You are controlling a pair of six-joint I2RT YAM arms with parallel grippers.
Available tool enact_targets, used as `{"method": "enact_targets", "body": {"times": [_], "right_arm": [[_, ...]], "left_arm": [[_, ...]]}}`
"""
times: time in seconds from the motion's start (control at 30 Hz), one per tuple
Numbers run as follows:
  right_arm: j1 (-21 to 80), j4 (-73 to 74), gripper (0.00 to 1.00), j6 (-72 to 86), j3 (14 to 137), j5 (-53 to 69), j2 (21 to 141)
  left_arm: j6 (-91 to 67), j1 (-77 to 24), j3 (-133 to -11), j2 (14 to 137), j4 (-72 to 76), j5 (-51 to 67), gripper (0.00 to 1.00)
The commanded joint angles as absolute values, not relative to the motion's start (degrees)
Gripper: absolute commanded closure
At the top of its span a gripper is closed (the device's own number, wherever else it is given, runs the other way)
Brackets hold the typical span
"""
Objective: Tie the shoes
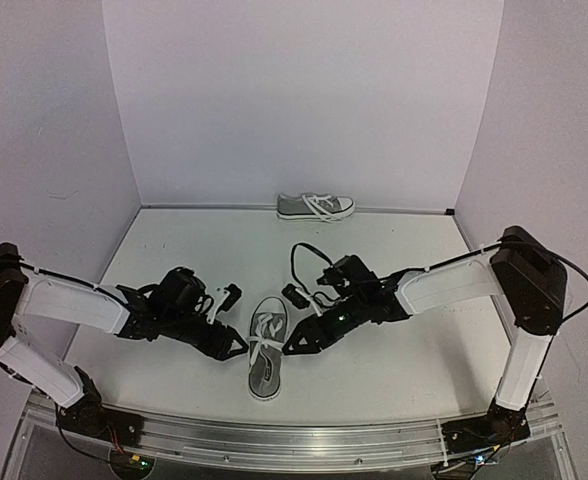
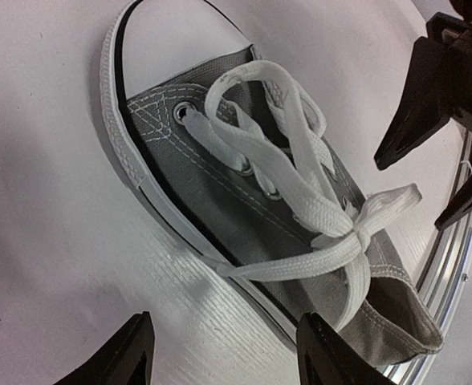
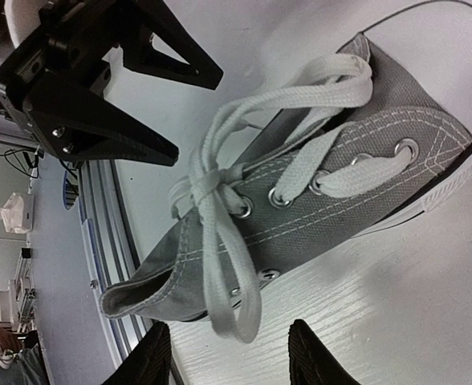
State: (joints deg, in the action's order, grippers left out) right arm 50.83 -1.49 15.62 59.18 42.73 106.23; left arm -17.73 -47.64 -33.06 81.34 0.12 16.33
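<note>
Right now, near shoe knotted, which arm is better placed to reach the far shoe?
Right, probably: the far shoe sits slightly right of centre, closer to the right claw. Left claw is equally open.

From high up at the near edge we look down over the whole table (image 1: pixel 394 370). Our two wrist cameras sit very close, facing each other across the near shoe (image 1: pixel 267 350), which all three views share.

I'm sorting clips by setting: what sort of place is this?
Probably a robotics lab test cell: white table walled by plain panels, an aluminium rail carrying the left arm and right arm, cluttered room beyond.
</note>
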Motion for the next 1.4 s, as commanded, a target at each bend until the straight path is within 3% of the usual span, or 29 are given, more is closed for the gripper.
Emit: {"method": "enact_targets", "body": {"times": [0.0,0.2,0.37,0.77,0.87,1.0,1.17,1.37], "right_arm": [[51.0,-10.3,0.53,20.5,59.0,45.1,109.0],[51.1,-11.9,0.53,21.7,59.2,44.8,109.0],[50.8,-11.9,0.53,21.7,58.5,44.0,107.0],[43.5,-11.2,0.54,21.5,54.3,42.5,98.8],[43.0,-11.1,0.54,21.3,53.7,42.4,98.3],[42.8,-11.1,0.54,21.1,53.5,42.4,98.2],[42.5,-10.9,0.54,20.9,53.7,42.3,98.4],[42.1,-10.8,0.54,20.7,54.0,41.7,98.5]], "left_arm": [[-20.6,-47.9,-33.3,84.5,9.5,18.6,0.37],[-23.4,-49.3,-32.2,83.3,15.6,20.3,0.38],[-24.6,-51.9,-34.1,80.3,12.4,16.3,0.38],[-25.9,-57.4,-41.7,91.4,8.9,12.3,0.39],[-26.5,-57.9,-43.2,93.3,8.3,11.1,0.46],[-27.2,-57.9,-45.5,94.6,5.9,7.8,0.63],[-27.6,-57.5,-48.0,93.1,3.9,1.8,0.98],[-23.9,-50.0,-53.4,91.1,0.5,1.2,1.0]]}}
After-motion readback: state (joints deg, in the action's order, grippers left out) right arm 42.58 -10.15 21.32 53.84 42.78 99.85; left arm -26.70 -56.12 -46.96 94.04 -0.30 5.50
